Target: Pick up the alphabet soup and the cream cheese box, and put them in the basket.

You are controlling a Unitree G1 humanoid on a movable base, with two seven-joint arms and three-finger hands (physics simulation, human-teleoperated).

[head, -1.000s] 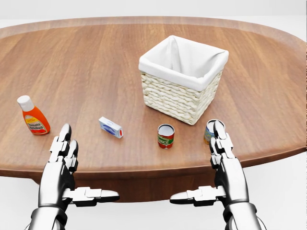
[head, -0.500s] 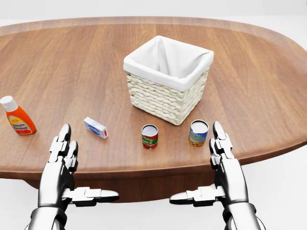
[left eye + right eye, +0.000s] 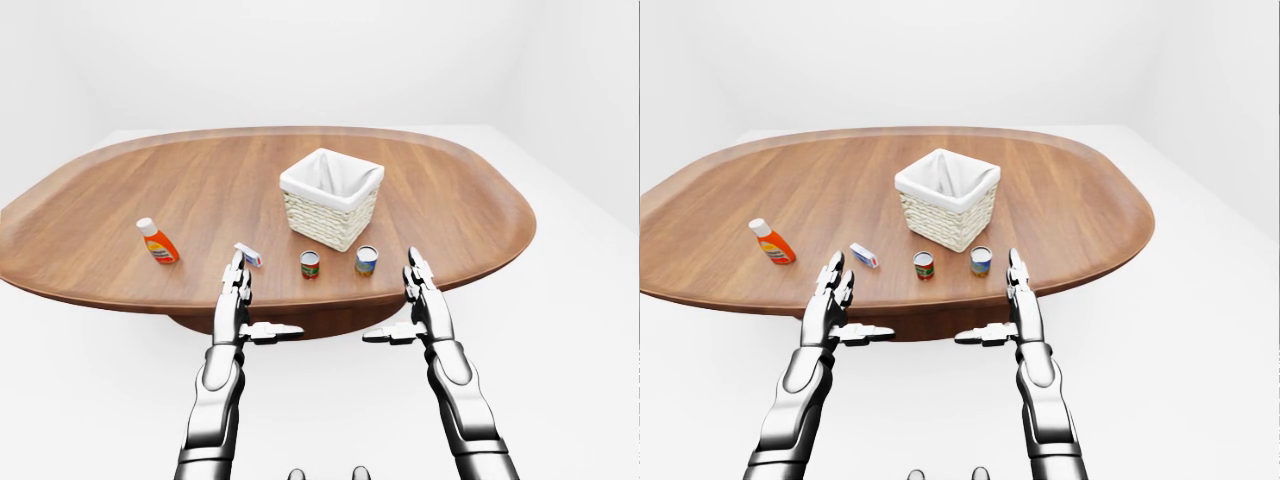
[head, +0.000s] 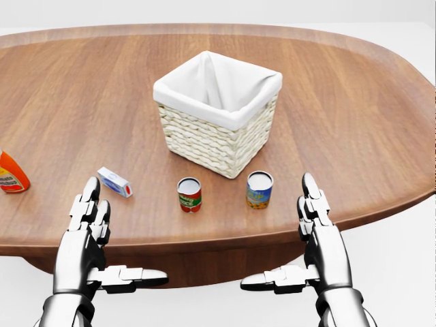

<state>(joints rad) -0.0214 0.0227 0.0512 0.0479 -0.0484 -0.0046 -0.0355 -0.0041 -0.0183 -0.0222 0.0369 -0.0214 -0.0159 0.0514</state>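
A small white and blue cream cheese box [image 4: 114, 182] lies on the wooden table, just above my left hand [image 4: 92, 225] in the head view. A can with a blue and yellow label, the alphabet soup [image 4: 259, 189], stands upright below the basket's right corner, a little left of my right hand [image 4: 315, 225]. The white-lined wicker basket [image 4: 212, 146] sits in the middle of the table and looks empty. Both hands hover at the table's near edge with fingers straight, thumbs pointing inward, holding nothing.
A red and green can [image 4: 189, 195] stands between the box and the soup can. An orange bottle [image 3: 158, 241] with a white cap stands at the far left, cut by the head view's edge. The table edge [image 4: 204, 238] runs just beneath my fingers.
The whole picture has shifted left, so the camera has moved to the right along the table. My hands keep the same pose; nothing on the table has moved.
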